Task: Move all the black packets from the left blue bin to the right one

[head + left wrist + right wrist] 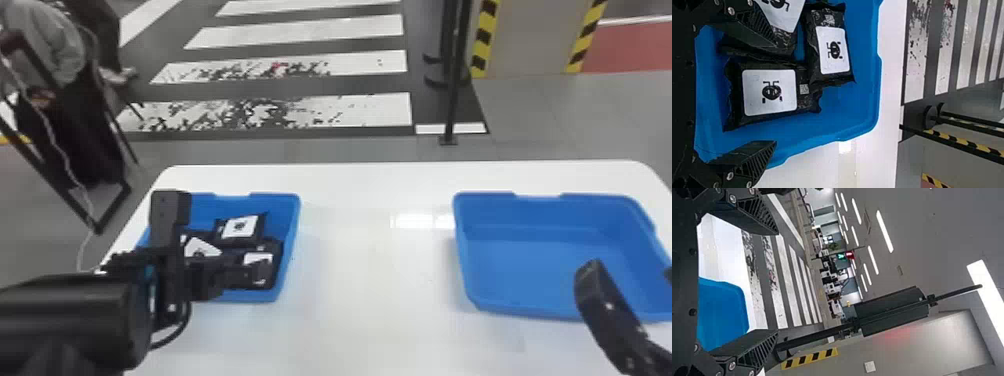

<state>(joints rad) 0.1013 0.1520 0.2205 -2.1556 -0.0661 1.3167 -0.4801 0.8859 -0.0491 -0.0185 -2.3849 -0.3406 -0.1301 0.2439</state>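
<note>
Left gripper (215, 275): fingers wide apart, clamped on nothing, over the near part of the left blue bin (291, 240). Right gripper (631, 269): fingers apart too, nothing held, well to the right of that bin. Black packets (833, 49), white labels up: I count at least three, all inside the left blue bin, bunched and touching. One lies toward its far side, one toward its right, one toward its left, overlap there hard to tell. Right blue bin (540, 255): well apart from the left one, same white bench (370, 280). Beyond the left bin and bench: striped crossing (375, 30), black post (452, 100) off to the right.
</note>
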